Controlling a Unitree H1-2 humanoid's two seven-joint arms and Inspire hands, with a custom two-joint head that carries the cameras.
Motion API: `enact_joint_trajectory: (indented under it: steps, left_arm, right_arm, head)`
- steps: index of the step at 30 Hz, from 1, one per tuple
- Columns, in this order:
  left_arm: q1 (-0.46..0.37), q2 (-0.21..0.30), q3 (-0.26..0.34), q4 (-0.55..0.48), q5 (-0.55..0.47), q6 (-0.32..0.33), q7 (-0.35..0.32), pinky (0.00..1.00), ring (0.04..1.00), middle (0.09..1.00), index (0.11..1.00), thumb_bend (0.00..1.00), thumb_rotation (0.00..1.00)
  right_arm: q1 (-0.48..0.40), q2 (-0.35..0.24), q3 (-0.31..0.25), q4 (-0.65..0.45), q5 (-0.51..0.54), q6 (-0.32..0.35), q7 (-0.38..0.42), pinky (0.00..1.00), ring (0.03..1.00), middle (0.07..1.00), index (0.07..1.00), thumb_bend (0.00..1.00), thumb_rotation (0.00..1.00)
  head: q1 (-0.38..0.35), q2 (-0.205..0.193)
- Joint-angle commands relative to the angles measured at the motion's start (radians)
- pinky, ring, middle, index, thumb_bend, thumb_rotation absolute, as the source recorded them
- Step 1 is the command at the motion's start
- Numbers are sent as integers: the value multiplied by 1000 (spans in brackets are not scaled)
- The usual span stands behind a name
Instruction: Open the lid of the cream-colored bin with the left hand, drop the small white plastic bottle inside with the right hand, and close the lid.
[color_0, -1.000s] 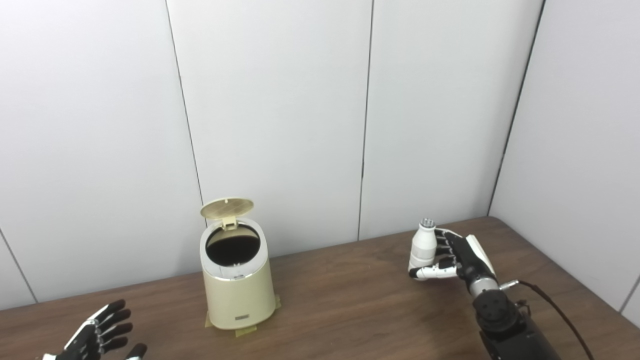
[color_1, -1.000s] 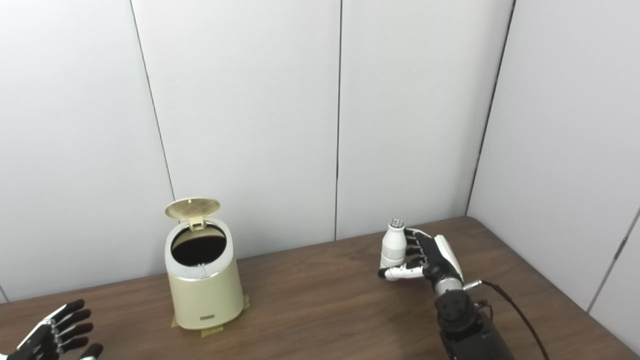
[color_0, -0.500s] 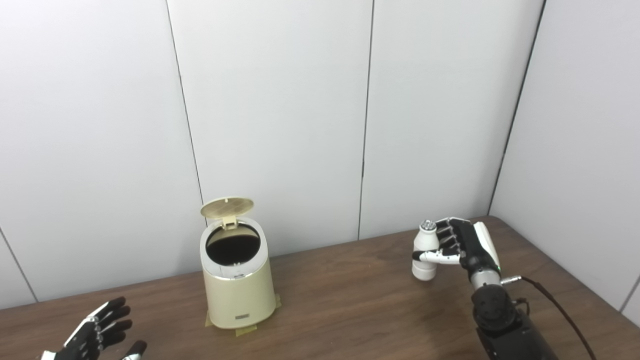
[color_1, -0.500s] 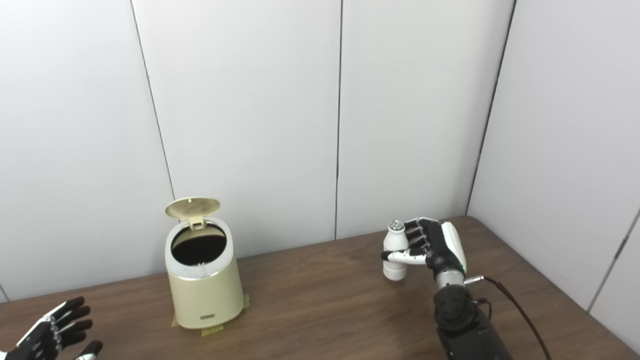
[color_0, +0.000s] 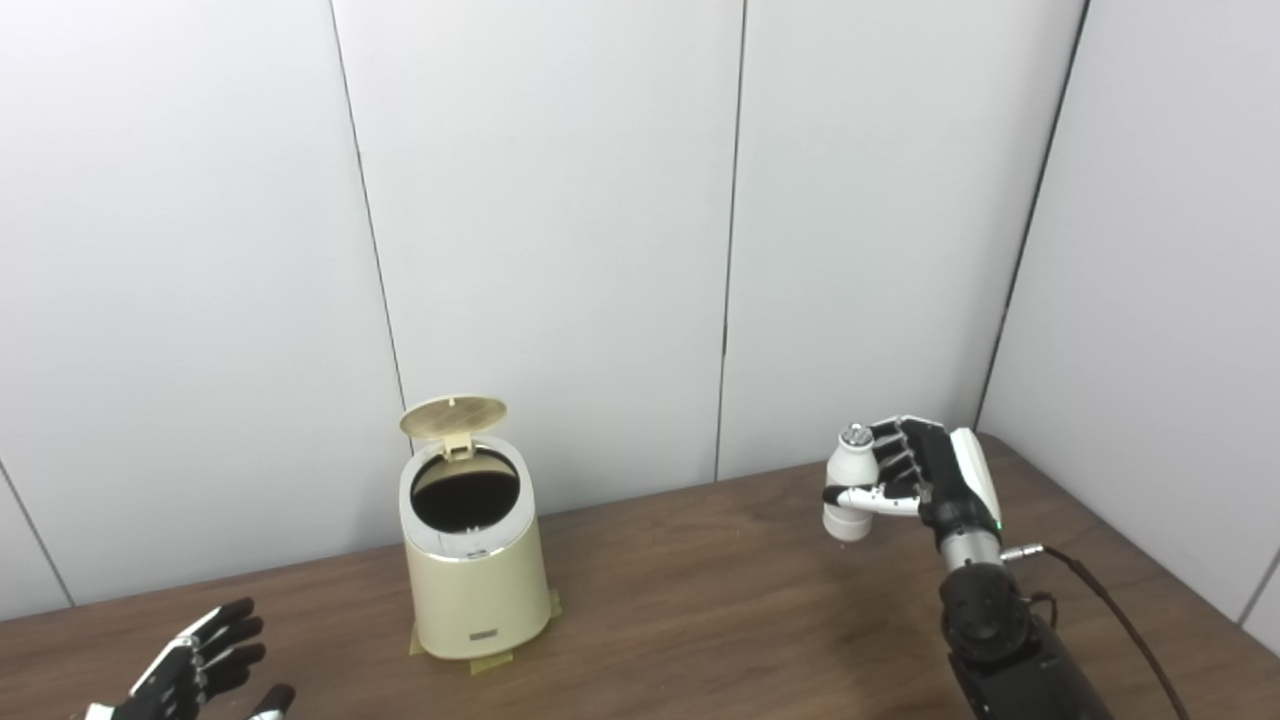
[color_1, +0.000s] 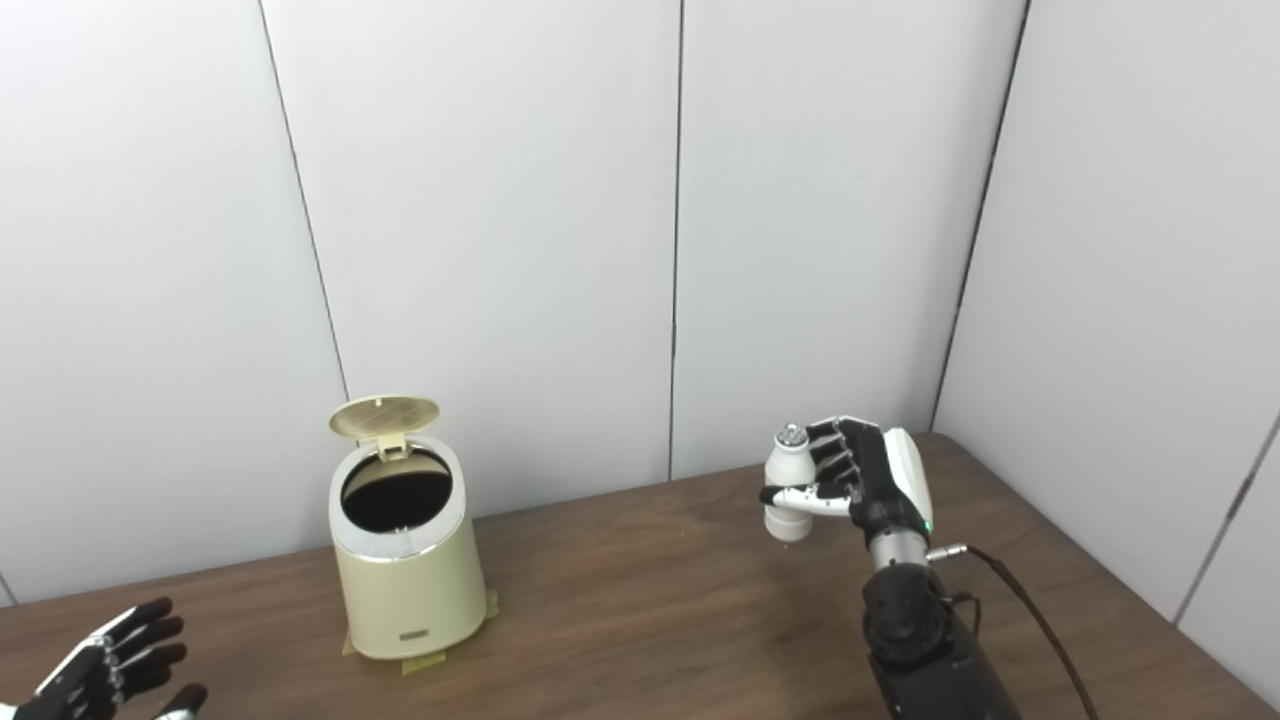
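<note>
The cream-colored bin (color_0: 478, 580) stands on the wooden table at centre left, its round lid (color_0: 453, 415) tipped up at the back and its dark mouth showing. At the right, my right hand (color_0: 925, 475) is shut on the small white plastic bottle (color_0: 850, 484), which is upright and lifted just above the tabletop. The bottle is well to the right of the bin. My left hand (color_0: 195, 672) rests low at the bottom left corner, open with fingers spread, holding nothing and apart from the bin.
The brown wooden table (color_0: 700, 620) runs to white wall panels at the back and right. A black cable (color_0: 1110, 610) trails from my right wrist. Tape patches (color_0: 490, 660) sit under the bin's base.
My right hand has closed on the bottle and raised it off the table, a little higher than half a second ago. Bin, lid and left hand have stayed put.
</note>
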Motion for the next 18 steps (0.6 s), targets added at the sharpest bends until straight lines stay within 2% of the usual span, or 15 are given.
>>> enact_joint_trajectory:
  steps: [1,6,11,13,15,18]
  left_arm:
    - [-38,5,-1,-41,9,-10,14,778,762,807,839,485,0]
    - [-40,-4,-1,-39,3,-9,11,788,772,812,852,474,0]
    - [-46,-10,-4,-16,17,-42,19,830,758,800,848,496,0]
    - [-46,-12,-7,-8,22,-54,21,814,751,795,845,505,0]
    - [-45,-17,-8,0,25,-63,24,746,734,784,834,526,0]
    - [-43,-22,-9,14,25,-73,27,734,736,785,831,546,0]
  right_arm:
    - [-35,-2,5,-113,-22,15,-1,299,369,424,522,524,0]
    - [-43,20,45,-283,-18,45,79,301,361,428,520,524,0]
    - [-73,53,93,-412,-40,103,145,324,372,439,520,524,0]
    - [-87,68,110,-445,-50,129,165,329,377,442,517,524,0]
    - [-106,85,130,-467,-69,147,181,324,379,446,516,524,0]
    - [-136,109,153,-463,-65,131,202,337,396,454,512,525,0]
  head:
    - [3,-1]
    - [26,-8]
    - [54,-14]
    - [74,-17]
    - [93,-19]
    - [115,-18]
